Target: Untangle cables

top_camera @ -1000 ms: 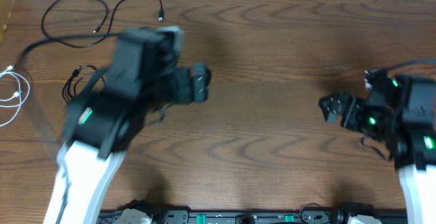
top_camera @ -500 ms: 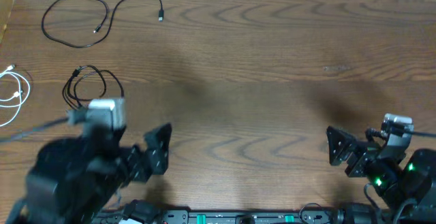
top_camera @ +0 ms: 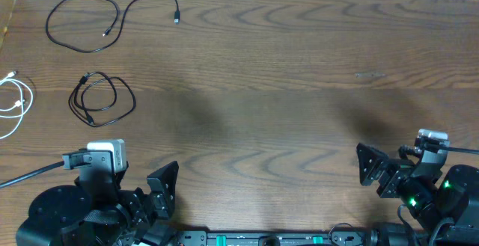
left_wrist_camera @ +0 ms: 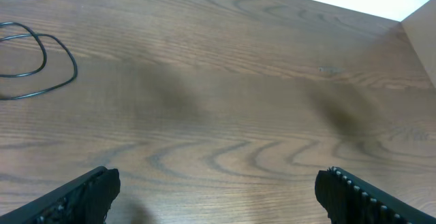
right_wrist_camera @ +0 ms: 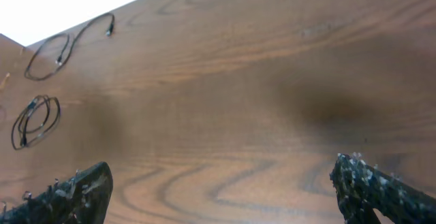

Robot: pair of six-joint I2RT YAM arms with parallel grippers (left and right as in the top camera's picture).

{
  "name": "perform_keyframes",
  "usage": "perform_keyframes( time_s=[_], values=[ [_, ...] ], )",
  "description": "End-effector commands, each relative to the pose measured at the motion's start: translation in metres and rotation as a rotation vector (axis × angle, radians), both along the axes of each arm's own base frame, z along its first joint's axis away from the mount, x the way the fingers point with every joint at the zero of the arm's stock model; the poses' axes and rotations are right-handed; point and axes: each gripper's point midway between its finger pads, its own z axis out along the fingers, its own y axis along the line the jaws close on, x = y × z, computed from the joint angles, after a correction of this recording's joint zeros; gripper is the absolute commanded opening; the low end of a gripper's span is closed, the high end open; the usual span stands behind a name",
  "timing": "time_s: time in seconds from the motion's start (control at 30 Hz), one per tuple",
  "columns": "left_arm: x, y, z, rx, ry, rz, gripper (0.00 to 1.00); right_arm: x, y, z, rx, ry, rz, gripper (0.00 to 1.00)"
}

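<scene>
Overhead: left end effector [top_camera: 163, 190] and right end effector [top_camera: 374, 173] gape wide, holding nothing, near the front of the bench [top_camera: 284, 89]. Loose black cable [top_camera: 82, 22], coiled black cable [top_camera: 102, 100] and white cable [top_camera: 16, 104] lie separate, far left.

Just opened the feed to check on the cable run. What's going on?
Nothing is being handled. The left arm and right arm sit at the near edge of the table, jaws wide open and empty. The three cables lie apart at the far left: a loose black loop at the top, a coiled black cable below it, and a white cable at the left edge, partly out of frame. None crosses another in view, so they look untangled.
</scene>
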Motion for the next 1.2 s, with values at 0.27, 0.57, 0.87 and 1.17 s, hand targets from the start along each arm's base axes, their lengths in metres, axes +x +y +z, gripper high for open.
perform_keyframes(
  time_s=[0.27, 0.57, 0.87, 1.17],
  values=[
    [0.001, 0.002, -0.002, 0.011, 0.005, 0.014, 0.97, -0.019, 0.001, -0.026, -0.006, 0.127, 0.005, 0.99],
    [0.001, 0.002, -0.002, 0.011, 0.005, 0.014, 0.97, -0.032, 0.007, -0.038, -0.009, 0.199, 0.046, 0.99],
    [0.001, 0.002, -0.002, 0.011, 0.005, 0.014, 0.97, -0.033, -0.005, -0.044, -0.095, 0.209, 0.016, 0.99],
    [0.001, 0.002, -0.002, 0.011, 0.005, 0.014, 0.97, -0.016, -0.005, -0.052, -0.227, 0.064, 0.114, 0.99]
  ],
)
